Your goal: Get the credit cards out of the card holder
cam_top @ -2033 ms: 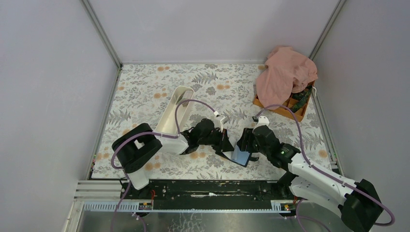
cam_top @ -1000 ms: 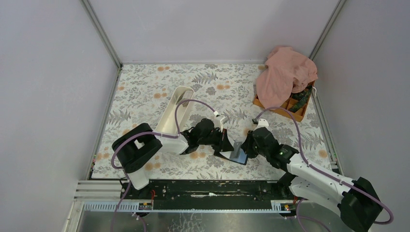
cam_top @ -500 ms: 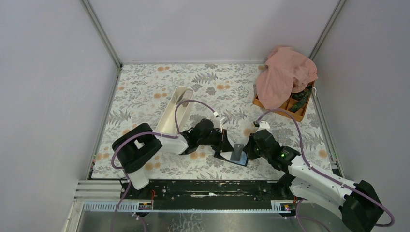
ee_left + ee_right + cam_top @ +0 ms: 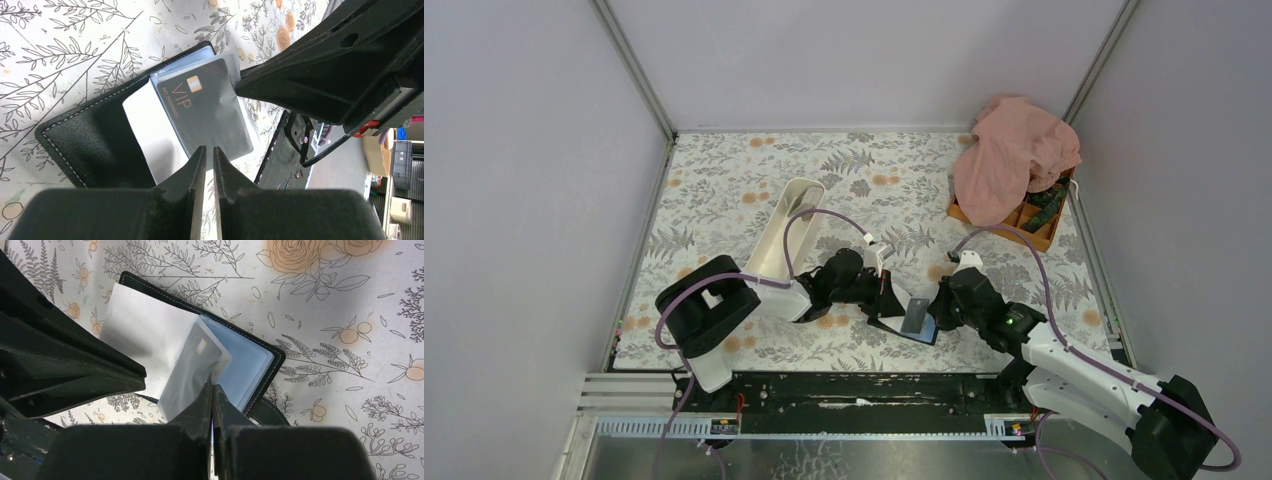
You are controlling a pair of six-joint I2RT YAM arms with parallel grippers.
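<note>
The black card holder [image 4: 916, 318] lies open near the table's front edge, between both grippers. In the left wrist view its leather cover [image 4: 95, 135] carries a white page and a clear sleeve with a dark "VIP" credit card [image 4: 205, 110]. My left gripper [image 4: 209, 148] is nearly shut at the lower edge of those pages, and seen from the right wrist it [image 4: 142, 377] clamps the holder's left side. My right gripper [image 4: 212, 386] is shut on the sleeve's edge beside the card [image 4: 192, 370], lifting that leaf off the bluish inner pages [image 4: 250, 357].
A long white tray [image 4: 784, 225] stands behind the left arm. At the back right, a pink cloth [image 4: 1014, 150] drapes over an orange compartment box [image 4: 1036, 228]. Grey walls enclose the floral mat, and a black rail [image 4: 864, 390] runs along the near edge.
My right gripper has closed on the sleeve edge and moved down and slightly toward the table's front edge. The sleeve leaf now stands raised over the bluish pages. The left gripper has held its place.
</note>
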